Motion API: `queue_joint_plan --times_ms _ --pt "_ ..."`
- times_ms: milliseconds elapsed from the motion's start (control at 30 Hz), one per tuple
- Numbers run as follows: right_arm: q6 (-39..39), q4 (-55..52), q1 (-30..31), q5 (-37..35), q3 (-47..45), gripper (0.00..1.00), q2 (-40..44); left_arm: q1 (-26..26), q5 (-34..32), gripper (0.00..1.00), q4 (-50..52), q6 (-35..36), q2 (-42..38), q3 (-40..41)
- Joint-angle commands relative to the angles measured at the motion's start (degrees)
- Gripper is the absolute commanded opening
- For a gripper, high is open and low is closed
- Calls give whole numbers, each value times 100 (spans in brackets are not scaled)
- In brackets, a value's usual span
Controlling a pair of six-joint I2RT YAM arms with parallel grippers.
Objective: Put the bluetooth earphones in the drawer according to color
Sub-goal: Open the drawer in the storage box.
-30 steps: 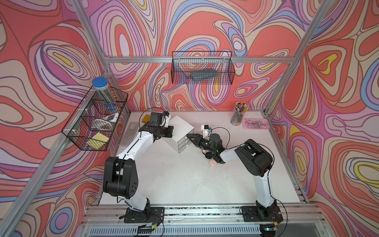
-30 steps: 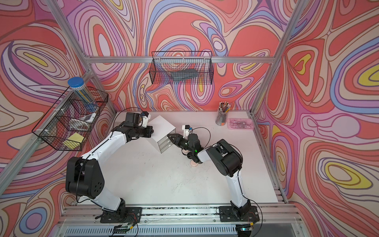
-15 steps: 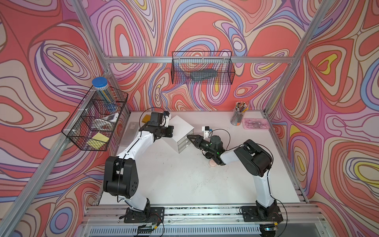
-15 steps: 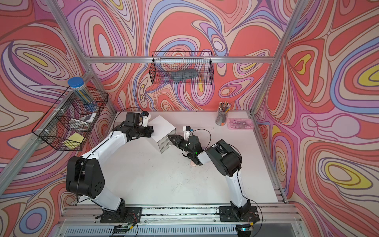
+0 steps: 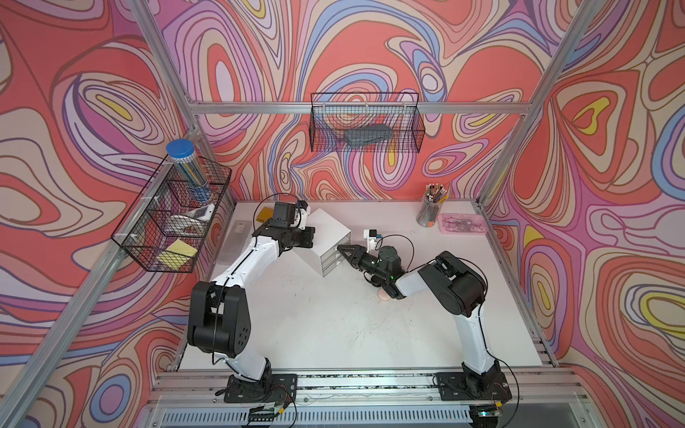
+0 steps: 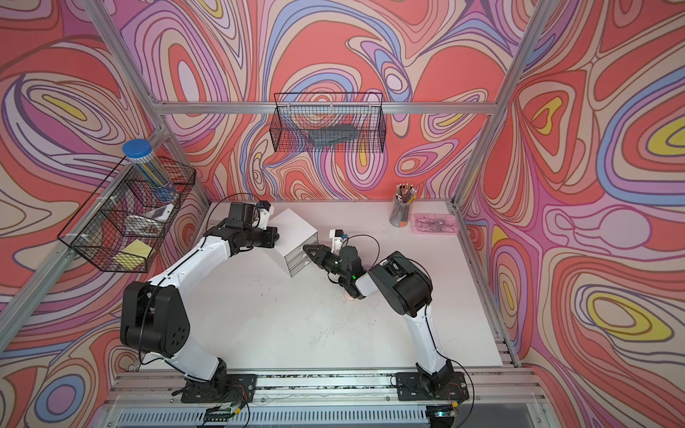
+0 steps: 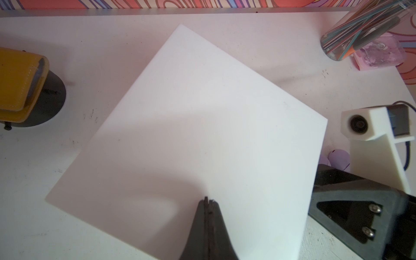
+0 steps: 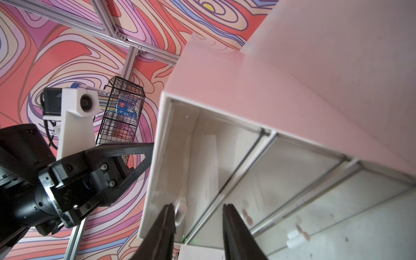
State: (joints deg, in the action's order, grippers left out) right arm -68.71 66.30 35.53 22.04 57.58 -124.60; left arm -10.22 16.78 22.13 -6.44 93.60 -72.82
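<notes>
The right gripper [image 8: 198,209] at the drawer cabinet's [image 5: 328,241] top handle [image 8: 181,210]
Fingers apart around it; left gripper [image 7: 208,202] (fingers together) over the cabinet's top; pink earphone case [image 5: 383,295] lies beneath the right arm [image 5: 456,285].

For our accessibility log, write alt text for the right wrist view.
The right end effector, jaws apart, straddles a small handle on a clear drawer of the white cabinet. The left end effector sits at the cabinet's outer wall.
</notes>
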Motion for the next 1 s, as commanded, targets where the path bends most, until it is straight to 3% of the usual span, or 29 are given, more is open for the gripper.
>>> queue_joint_plan --times_ms 0,833,967 --pt "-13 110 60 -22 101 37 -83 -50 -17 0 542 46 185 -39" --pt "-125 231 73 -16 265 27 -241 -103 26 0 632 79 272 -84" --pt "-125 273 68 -5 262 20 -235 -130 28 0 636 89 290 -83"
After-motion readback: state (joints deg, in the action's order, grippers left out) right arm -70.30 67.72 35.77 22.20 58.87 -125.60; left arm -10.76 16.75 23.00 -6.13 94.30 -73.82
